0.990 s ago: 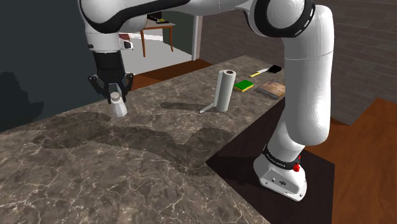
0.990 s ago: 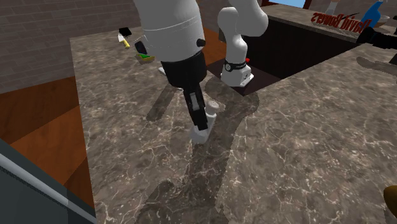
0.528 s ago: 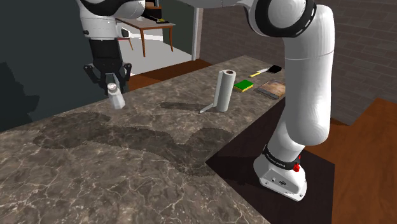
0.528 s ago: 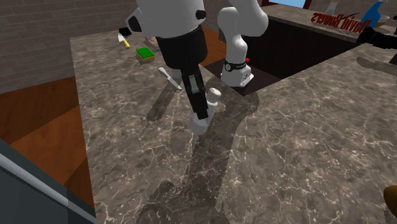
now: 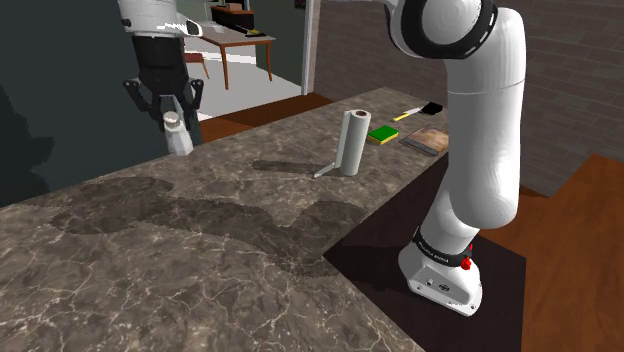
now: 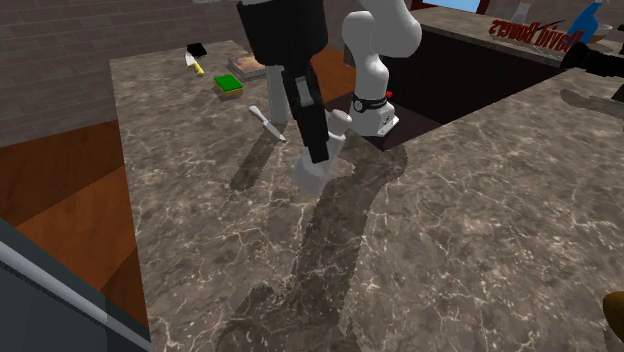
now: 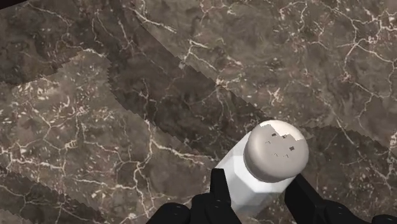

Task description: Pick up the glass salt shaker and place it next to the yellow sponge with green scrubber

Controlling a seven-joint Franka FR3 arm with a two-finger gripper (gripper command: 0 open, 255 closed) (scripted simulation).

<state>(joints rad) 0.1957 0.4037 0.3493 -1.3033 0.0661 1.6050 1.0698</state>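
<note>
The end effector (image 5: pixel 168 112) has its two fingers closed on the single salt shaker (image 5: pixel 179 138), pale with a perforated cap. It is held tilted and seemingly clear of the marble tabletop (image 5: pixel 200 260), at the shoulder view's left. I judge the carry to be the step in hand. Next comes travel rightward past the one paper towel roll (image 5: pixel 352 142) to the one yellow-and-green sponge (image 5: pixel 381 133), then setting the shaker upright beside it.
</note>
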